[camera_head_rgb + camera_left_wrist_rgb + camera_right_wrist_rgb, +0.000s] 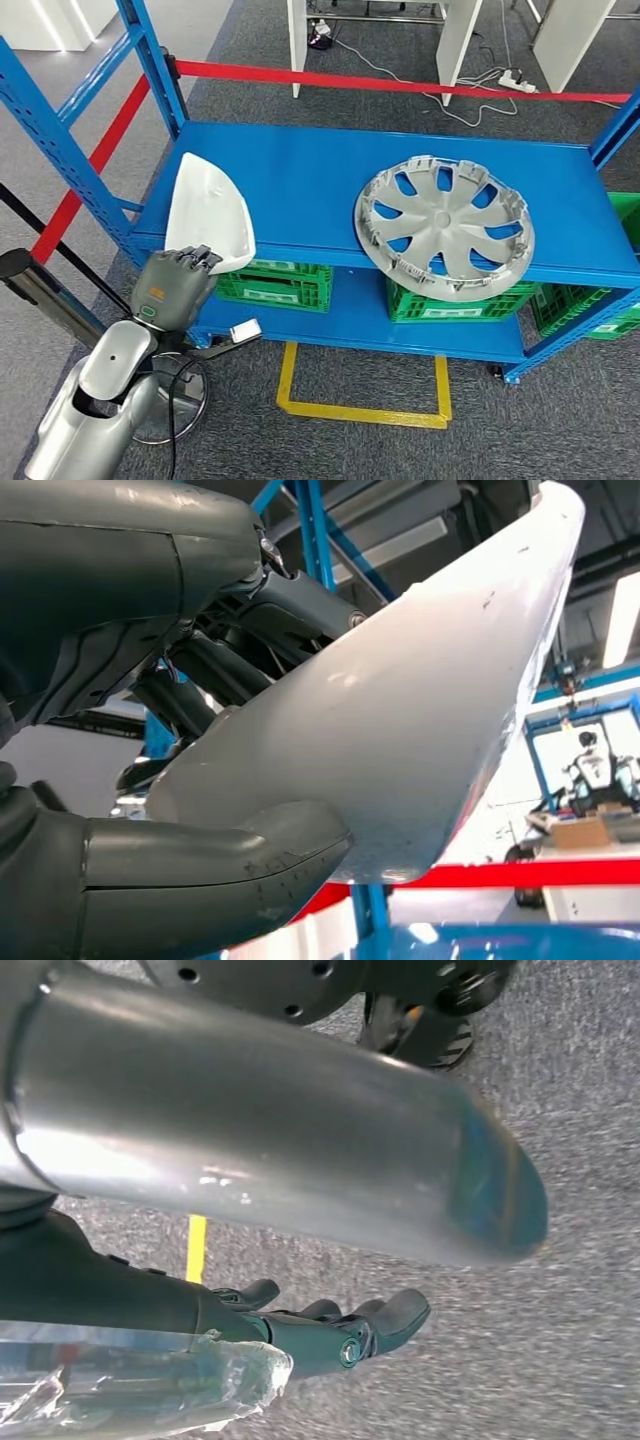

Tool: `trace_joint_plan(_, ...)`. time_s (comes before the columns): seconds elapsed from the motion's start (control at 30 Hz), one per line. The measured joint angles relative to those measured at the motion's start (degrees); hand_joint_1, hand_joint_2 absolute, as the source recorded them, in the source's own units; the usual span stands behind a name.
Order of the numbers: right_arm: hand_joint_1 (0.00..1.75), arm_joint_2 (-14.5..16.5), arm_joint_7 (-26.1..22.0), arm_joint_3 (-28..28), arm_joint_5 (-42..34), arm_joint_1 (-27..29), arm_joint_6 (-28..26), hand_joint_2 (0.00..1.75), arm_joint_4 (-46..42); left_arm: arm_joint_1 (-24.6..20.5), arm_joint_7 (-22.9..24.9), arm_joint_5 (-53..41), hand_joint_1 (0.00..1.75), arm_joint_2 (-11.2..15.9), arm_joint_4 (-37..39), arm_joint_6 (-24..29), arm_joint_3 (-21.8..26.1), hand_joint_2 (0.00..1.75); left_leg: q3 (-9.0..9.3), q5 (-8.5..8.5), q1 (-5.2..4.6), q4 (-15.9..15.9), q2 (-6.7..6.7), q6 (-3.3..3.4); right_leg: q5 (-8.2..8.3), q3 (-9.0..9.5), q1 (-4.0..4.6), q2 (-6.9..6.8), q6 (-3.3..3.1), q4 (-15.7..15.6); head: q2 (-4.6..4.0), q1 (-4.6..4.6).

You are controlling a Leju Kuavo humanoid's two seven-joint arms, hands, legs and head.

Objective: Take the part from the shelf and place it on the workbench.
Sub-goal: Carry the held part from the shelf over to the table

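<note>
A silver wheel cover lies on the blue shelf (317, 190), and a white shell (207, 212) is held above it. Nearest the camera, the left arm (90, 410) rises from below, and the left hand (172, 285) meets the near edge of the shell, its dark fingers (198, 258) laid over the rim. From the left wrist, the thumb (219, 855) presses under the shell (407, 740) while the fingers (302, 600) lie on its other face (a pinch, so the hand grips the shell). The shell reaches away from the hand above the shelf top at the shelf's left end, its near edge overhanging the shelf front. The wheel cover sits well apart from the hand, to its right and slightly farther off, face down on the shelf top. Green crates (281, 282) stand on the lower level, just beyond and below the hand. A red bar (392, 82) runs behind the shelf, farthest from the hand. Yellow tape (362, 412) marks the carpet in front of the shelf. The right hand (332, 1325) hangs over grey carpet (573, 1360), fingers nearly straight and slightly apart, holding nothing.
</note>
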Motion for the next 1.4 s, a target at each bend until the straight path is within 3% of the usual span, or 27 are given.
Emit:
trace_joint_plan(0.07,0.00,-0.03,-0.31,-0.03,-0.16,-0.32,-0.87,0.00,0.23,0.18,-0.19,0.01,1.75,-0.37,-0.02,-0.28,1.05,1.75,-1.05,0.86,-0.17,0.44,-0.01,-0.45,0.02,5.95,0.24,0.01,-0.47,-8.32,0.00,-0.03)
trace_joint_plan(0.13,0.00,-0.13,-0.56,-0.04,-0.29,-0.67,-1.83,0.00,0.87,0.30,-0.25,0.02,1.75,-0.65,-0.05,-0.51,1.86,1.75,-1.52,1.77,-0.23,0.63,0.03,-0.99,-1.01,8.06,0.47,0.06,-0.97,-12.20,0.00,-0.07)
trace_joint_plan(0.2,0.00,-0.32,-0.63,-0.09,-0.40,-0.80,-2.61,0.00,1.90,0.54,-0.28,0.02,1.75,-0.79,-0.07,-0.62,2.66,1.75,-1.82,1.97,-0.07,0.82,-0.05,-1.61,-0.41,7.31,0.43,-0.10,-1.88,-12.57,0.00,-0.04)
trace_joint_plan(0.23,0.00,-0.43,-0.64,-0.13,-0.43,-0.82,-2.91,0.00,2.40,0.69,-0.29,0.02,1.75,-0.83,-0.07,-0.65,3.16,1.75,-2.19,0.64,0.04,1.69,-0.14,-1.99,0.13,6.85,0.36,-0.25,-2.42,-12.64,0.00,-0.09)
trace_joint_plan(0.3,0.00,-0.57,-0.85,-0.16,-0.47,-0.92,-3.29,0.00,3.15,0.98,-0.30,0.02,1.75,-0.85,-0.07,-0.72,4.19,1.75,-3.56,-4.82,0.38,6.50,-0.28,-2.74,1.40,5.88,0.28,-0.49,-3.20,-12.69,0.00,-0.23)
trace_joint_plan(0.33,0.00,-0.60,-1.02,-0.17,-0.48,-0.93,-3.48,0.00,3.39,1.15,-0.30,0.02,1.75,-0.86,-0.07,-0.77,4.66,1.75,-4.31,-7.70,0.58,10.13,-0.29,-3.07,2.05,5.19,0.29,-0.51,-3.35,-12.61,0.00,-0.30)
trace_joint_plan(0.37,0.00,-0.61,-1.20,-0.16,-0.48,-0.93,-3.68,0.00,3.58,1.38,-0.31,0.03,1.75,-0.86,-0.07,-0.82,5.12,1.75,-4.80,-9.45,0.78,13.54,-0.29,-3.32,2.69,4.43,0.31,-0.53,-3.39,-12.46,0.00,-0.32)
trace_joint_plan(0.4,0.00,-0.62,-1.34,-0.16,-0.48,-0.94,-3.85,0.00,3.72,1.67,-0.33,0.04,1.75,-0.86,-0.07,-0.87,5.56,1.75,-4.75,-9.87,0.95,15.87,-0.29,-3.50,3.28,3.51,0.32,-0.53,-3.36,-12.25,0.00,-0.32)
trace_joint_plan(0.43,0.00,-0.62,-1.43,-0.16,-0.48,-0.93,-3.98,0.00,3.79,1.96,-0.37,0.06,1.75,-0.86,-0.07,-0.91,6.04,1.75,-3.95,-9.04,1.10,16.43,-0.29,-3.60,3.77,2.57,0.31,-0.53,-3.28,-11.97,0.00,-0.34)
trace_joint_plan(0.47,0.00,-0.63,-1.49,-0.16,-0.48,-0.93,-4.05,0.00,3.85,2.22,-0.44,0.08,1.75,-0.86,-0.10,-0.95,6.54,1.75,-2.25,-7.53,1.22,15.04,-0.29,-3.61,4.20,1.65,0.31,-0.51,-3.15,-11.61,0.00,-0.34)
trace_joint_plan(0.53,0.00,-0.62,-1.55,-0.16,-0.45,-0.94,-4.10,0.00,3.92,2.57,-0.68,0.13,1.75,-0.86,-0.32,-1.00,7.45,1.75,3.15,-5.46,1.27,8.06,-0.34,-3.27,4.89,0.19,0.37,-0.46,-2.73,-10.86,0.00,-0.35)
trace_joint_plan(0.6,0.00,-0.62,-1.57,-0.16,-0.39,-0.96,-4.14,0.00,3.96,2.82,-1.00,0.16,1.75,-0.86,-0.72,-1.09,8.31,1.75,7.27,-5.83,1.09,1.58,-0.41,-2.65,5.74,-0.71,0.45,-0.45,-2.04,-10.43,0.00,-0.30)
trace_joint_plan(0.63,0.00,-0.61,-1.57,-0.15,-0.37,-0.97,-4.16,0.00,3.98,2.96,-1.12,0.18,1.75,-0.86,-0.86,-1.19,8.70,1.75,7.86,-6.23,0.92,0.16,-0.44,-2.35,6.25,-1.03,0.43,-0.46,-1.65,-10.39,0.00,-0.27)
trace_joint_plan(0.7,0.00,-0.62,-1.56,-0.15,-0.33,-0.91,-4.21,0.00,4.01,3.31,-1.26,0.20,1.75,-0.86,-0.98,-1.44,9.35,1.75,7.19,-5.54,0.79,-0.56,-0.28,-1.59,6.90,-1.66,0.26,-0.41,-0.85,-10.44,0.00,-0.30)
trace_joint_plan(0.77,0.00,-0.63,-1.54,-0.15,-0.32,-0.78,-4.26,0.00,4.05,3.57,-1.33,0.25,1.75,-0.87,-1.04,-1.64,9.86,1.75,5.87,-4.05,0.88,-0.93,-0.05,-0.66,3.92,-2.92,0.15,-0.30,-0.37,-8.40,0.00,-0.21)
trace_joint_plan(0.83,0.00,-0.64,-1.52,-0.16,-0.32,-0.77,-4.33,0.00,4.10,3.78,-1.37,0.31,1.75,-0.93,-1.09,-1.74,10.38,1.75,4.09,-2.52,0.83,-0.99,0.02,-0.16,-2.07,-4.71,0.10,-0.26,-0.18,-2.18,0.00,-0.03)
trace_joint_plan(0.87,0.00,-0.64,-1.52,-0.16,-0.31,-0.78,-4.35,0.00,4.13,3.92,-1.37,0.32,1.75,-0.98,-1.09,-1.78,10.62,1.75,3.17,-1.81,0.71,-0.95,0.03,-0.10,-4.22,-5.36,0.11,-0.26,-0.12,1.46,0.00,0.06)
trace_joint_plan(0.9,0.00,-0.66,-1.52,-0.15,-0.31,-0.81,-4.38,0.00,4.17,4.07,-1.37,0.33,1.75,-1.01,-1.09,-1.82,10.85,1.75,2.18,-1.05,0.57,-0.89,0.05,-0.08,-4.94,-5.50,0.13,-0.26,-0.11,4.38,0.00,0.06)
trace_joint_plan(0.97,0.00,-0.70,-1.53,-0.15,-0.31,-0.86,-4.42,0.00,4.23,4.24,-1.38,0.34,1.75,-1.03,-1.09,-1.91,11.22,1.75,0.23,0.40,0.30,-0.76,0.07,-0.13,-2.55,-3.48,0.19,-0.26,-0.32,5.31,0.00,0.07)
trace_joint_plan(1.03,0.00,-0.80,-1.53,-0.16,-0.32,-0.94,-4.51,0.00,4.24,4.32,-1.42,0.36,1.75,-1.06,-1.14,-1.97,11.47,1.75,-1.46,1.77,0.09,-0.53,0.02,-0.35,-0.03,2.43,0.34,-0.24,-0.81,-1.27,0.00,0.07)
trace_joint_plan(1.1,0.00,-0.90,-1.54,-0.13,-0.32,-1.15,-4.62,0.00,4.25,4.37,-1.46,0.39,1.75,-1.10,-1.32,-2.00,11.80,1.75,-2.42,2.93,-0.10,-0.17,0.02,-0.77,-1.08,8.66,0.58,-0.20,-1.32,-10.20,0.00,0.04)
trace_joint_plan(1.13,0.00,-0.93,-1.55,-0.10,-0.32,-1.24,-4.68,0.00,4.26,4.40,-1.49,0.41,1.75,-1.12,-1.41,-2.03,12.05,1.75,-2.66,3.50,-0.13,-0.08,0.06,-1.03,-1.94,10.20,0.73,-0.16,-1.53,-12.79,0.00,0.03)
trace_joint_plan(1.2,0.00,-0.93,-1.53,-0.06,-0.30,-1.19,-4.76,0.00,4.29,4.51,-1.53,0.43,1.75,-1.14,-1.48,-2.10,12.64,1.75,-3.05,4.39,0.03,0.02,0.05,-1.64,-1.86,9.90,0.80,-0.22,-2.16,-13.81,0.00,0.07)
trace_joint_plan(1.23,0.00,-0.95,-1.52,-0.06,-0.27,-1.12,-4.80,0.00,4.31,4.66,-1.57,0.44,1.75,-1.13,-1.49,-2.14,12.91,1.75,-3.35,3.76,0.15,0.34,-0.03,-2.01,-1.32,9.39,0.77,-0.32,-2.62,-13.69,0.00,0.10)
trace_joint_plan(1.3,0.00,-0.97,-1.51,-0.07,-0.22,-1.04,-4.84,0.00,4.33,4.97,-1.63,0.44,1.75,-1.10,-1.49,-2.24,13.42,1.75,-4.54,-1.11,0.47,3.99,-0.22,-2.77,0.07,7.96,0.66,-0.57,-3.39,-13.60,0.00,-0.03)
trace_joint_plan(1.37,0.00,-0.98,-1.51,-0.08,-0.19,-1.03,-4.86,0.00,4.33,5.13,-1.65,0.44,1.75,-1.05,-1.49,-2.35,13.91,1.75,-6.15,-7.25,0.76,11.62,-0.27,-3.34,1.62,6.27,0.76,-0.64,-3.66,-13.36,0.00,-0.22)
trace_joint_plan(1.4,0.00,-0.98,-1.51,-0.08,-0.18,-1.03,-4.85,0.00,4.34,5.20,-1.65,0.44,1.75,-1.05,-1.49,-2.39,14.09,1.75,-6.53,-8.50,0.84,15.04,-0.27,-3.49,2.36,5.32,0.79,-0.66,-3.66,-13.16,0.00,-0.25)
